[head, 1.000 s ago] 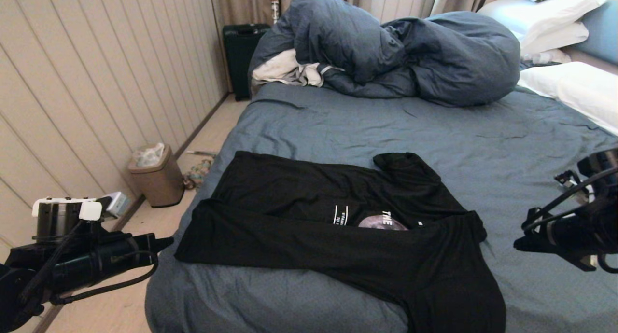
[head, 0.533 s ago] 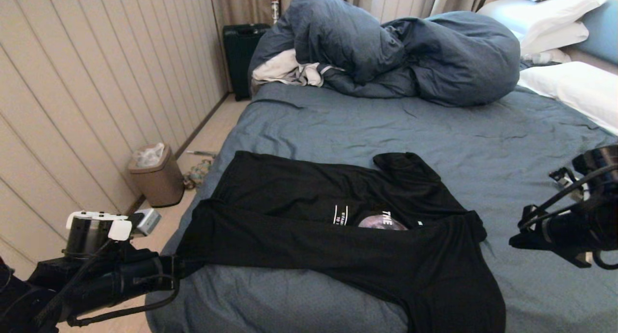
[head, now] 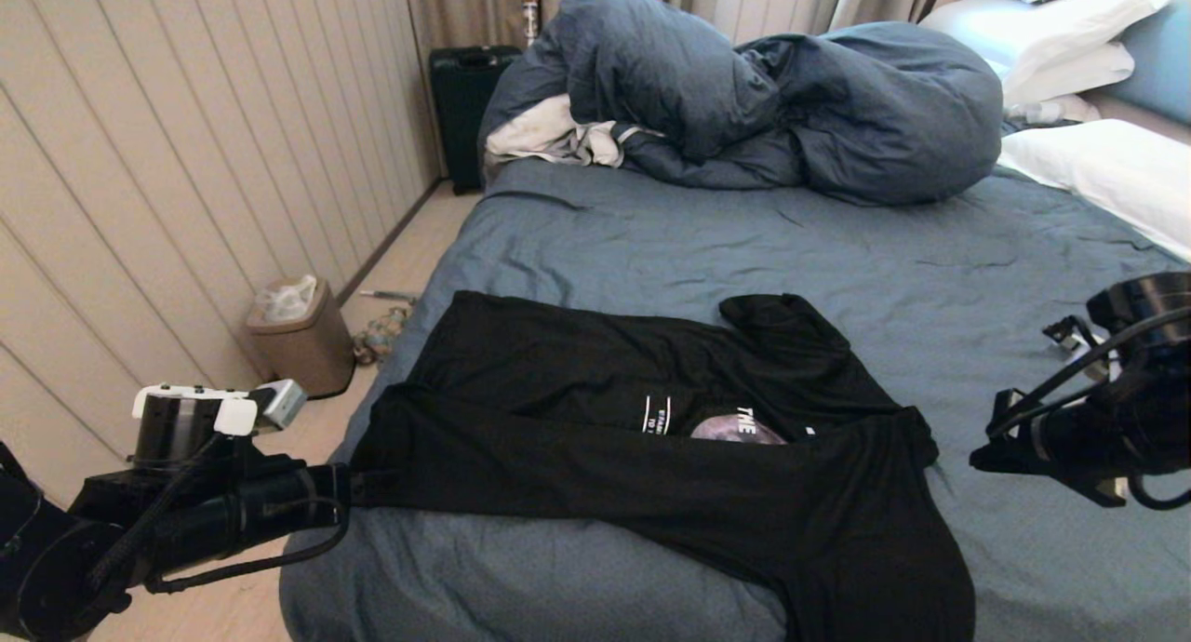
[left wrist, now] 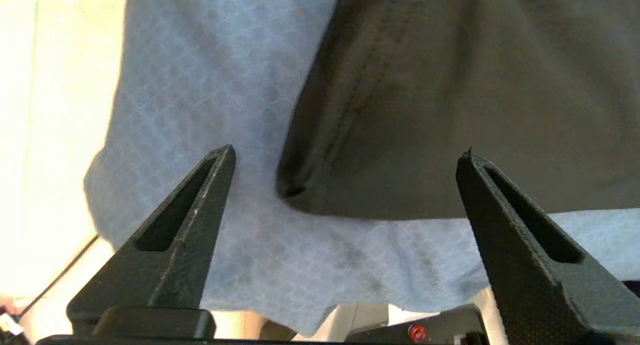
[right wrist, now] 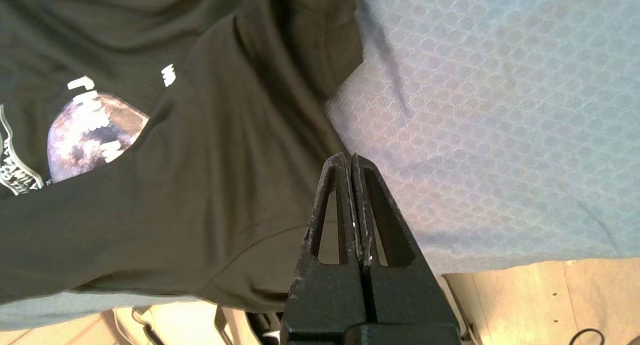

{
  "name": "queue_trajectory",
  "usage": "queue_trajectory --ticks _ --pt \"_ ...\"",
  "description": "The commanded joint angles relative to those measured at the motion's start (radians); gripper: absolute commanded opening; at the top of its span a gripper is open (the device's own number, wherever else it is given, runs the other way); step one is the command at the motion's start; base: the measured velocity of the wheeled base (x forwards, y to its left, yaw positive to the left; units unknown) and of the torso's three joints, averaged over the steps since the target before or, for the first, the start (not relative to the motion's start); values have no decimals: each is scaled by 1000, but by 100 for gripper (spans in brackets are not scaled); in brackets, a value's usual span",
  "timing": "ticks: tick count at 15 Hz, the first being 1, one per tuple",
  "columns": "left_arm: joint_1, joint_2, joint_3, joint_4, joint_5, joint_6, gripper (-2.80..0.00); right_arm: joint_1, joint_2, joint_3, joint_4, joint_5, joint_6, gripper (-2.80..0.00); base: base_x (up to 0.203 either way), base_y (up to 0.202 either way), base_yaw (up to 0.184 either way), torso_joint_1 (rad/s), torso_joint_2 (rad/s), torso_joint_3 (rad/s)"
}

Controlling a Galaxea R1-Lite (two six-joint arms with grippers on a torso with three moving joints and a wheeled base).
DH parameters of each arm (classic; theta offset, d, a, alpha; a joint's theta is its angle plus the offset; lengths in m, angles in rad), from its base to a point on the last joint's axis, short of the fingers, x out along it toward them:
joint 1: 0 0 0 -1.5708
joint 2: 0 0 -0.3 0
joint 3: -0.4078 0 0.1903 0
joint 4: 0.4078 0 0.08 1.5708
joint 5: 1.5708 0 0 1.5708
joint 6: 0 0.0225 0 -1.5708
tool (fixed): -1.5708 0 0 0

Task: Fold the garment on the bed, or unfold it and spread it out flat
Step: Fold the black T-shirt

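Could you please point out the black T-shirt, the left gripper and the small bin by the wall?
black T-shirt [head: 577, 479], head view, on its folded-over front band.
left gripper [left wrist: 345, 157], left wrist view, midway between its spread fingertips.
small bin [head: 302, 344], head view, on its side wall.

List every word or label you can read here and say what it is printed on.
"THE": white lettering on the garment, above its moon print.
Small white lines of lettering left of the print: too small to read.
More letters lie partly hidden under the folded fabric: unreadable.
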Motion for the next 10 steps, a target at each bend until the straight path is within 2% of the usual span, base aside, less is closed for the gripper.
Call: queue_trajectory --ticks 1,3,4,10 --pt "3 3 -3 -4 -1 -1 0 12 3 -1 2 -2 3 -280 0 0 0 0 0 0" --pt "3 2 3 -5 -1 0 0 15 4 -2 2 -3 3 -280 0 0 0 0 0 0" --pt "1 2 4 -5 -1 2 -280 19 9 -5 2 -3 3 -280 0 0 0 0 0 0" --pt "-39 6 5 -4 -12 -1 -280 21 12 -15 0 -8 0 -280 0 0 0 0 0 0"
